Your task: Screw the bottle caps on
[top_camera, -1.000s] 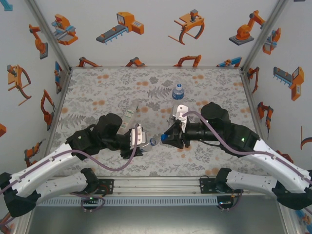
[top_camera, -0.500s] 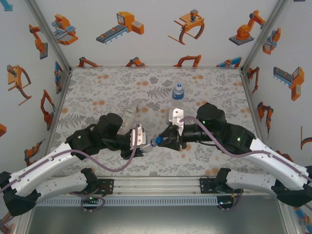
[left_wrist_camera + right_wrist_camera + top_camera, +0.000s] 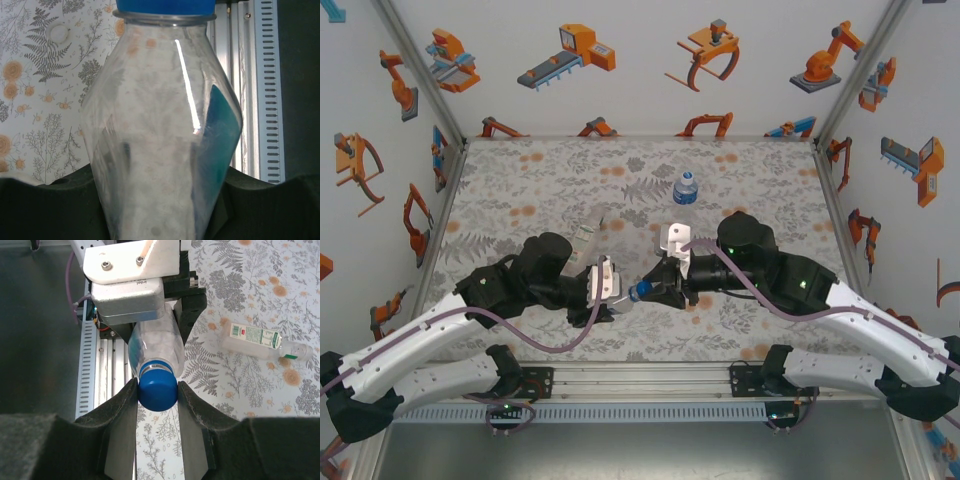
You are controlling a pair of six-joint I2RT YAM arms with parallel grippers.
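Note:
My left gripper (image 3: 608, 290) is shut on a clear bottle (image 3: 160, 150), held tilted over the table with its neck pointing up and to the right. A blue cap (image 3: 158, 390) sits on that neck, and my right gripper (image 3: 158, 394) is shut on it, one finger on each side. In the top view the two grippers meet at the cap (image 3: 633, 292) near the table's front middle. A second bottle (image 3: 686, 187) with a blue cap stands upright at the back. The slimmer bottle (image 3: 260, 340) with a white-and-green label lies on its side behind the left gripper (image 3: 585, 240).
The aluminium rail (image 3: 640, 380) runs along the near edge just below both grippers. The patterned table (image 3: 520, 190) is walled at the left, back and right. Open surface lies at the back left and to the right of the right arm.
My right gripper moved left with the blue cap, closing the gap to the held bottle's neck; the cap now sits on it. The left gripper stayed put.

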